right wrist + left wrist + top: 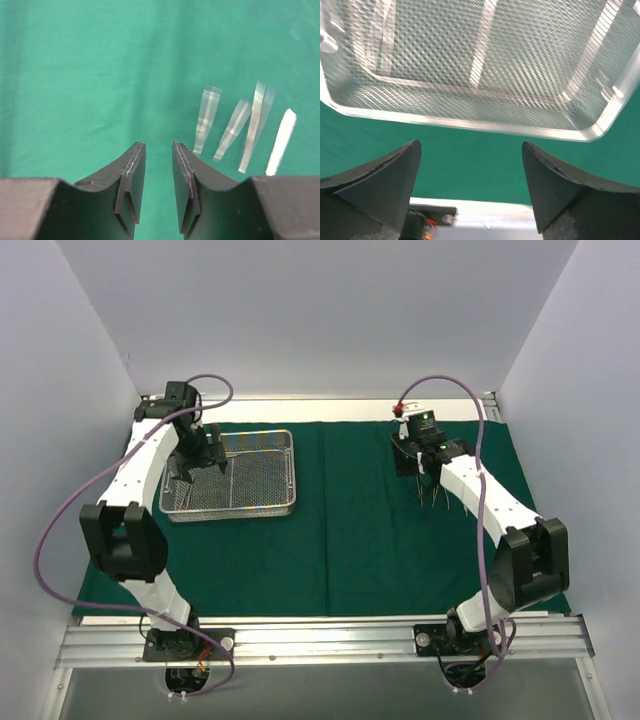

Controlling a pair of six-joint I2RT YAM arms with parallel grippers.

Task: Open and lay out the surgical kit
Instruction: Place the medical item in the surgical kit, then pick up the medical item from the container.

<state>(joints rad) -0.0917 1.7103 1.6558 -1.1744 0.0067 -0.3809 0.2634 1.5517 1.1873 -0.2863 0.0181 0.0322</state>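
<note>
The dark green cloth (380, 540) lies spread flat over the table. The silver wire-mesh tray (230, 515) stands on its left part and still holds a few slim steel instruments. My left gripper (190, 468) hangs over the tray's left side. In the left wrist view it (471, 150) is open and empty, with the tray's rim (470, 125) just beyond the fingertips. Several slim steel instruments (437, 496) lie side by side on the cloth at the back right. My right gripper (415, 465) is right beside them. In the right wrist view it (158, 150) is narrowly open and empty, with the instruments (235, 130) to its right.
White walls close in the left, right and back. An aluminium rail (320, 640) carrying both arm bases runs along the near edge. The cloth's edge and a white strip (520, 220) show below the left fingers.
</note>
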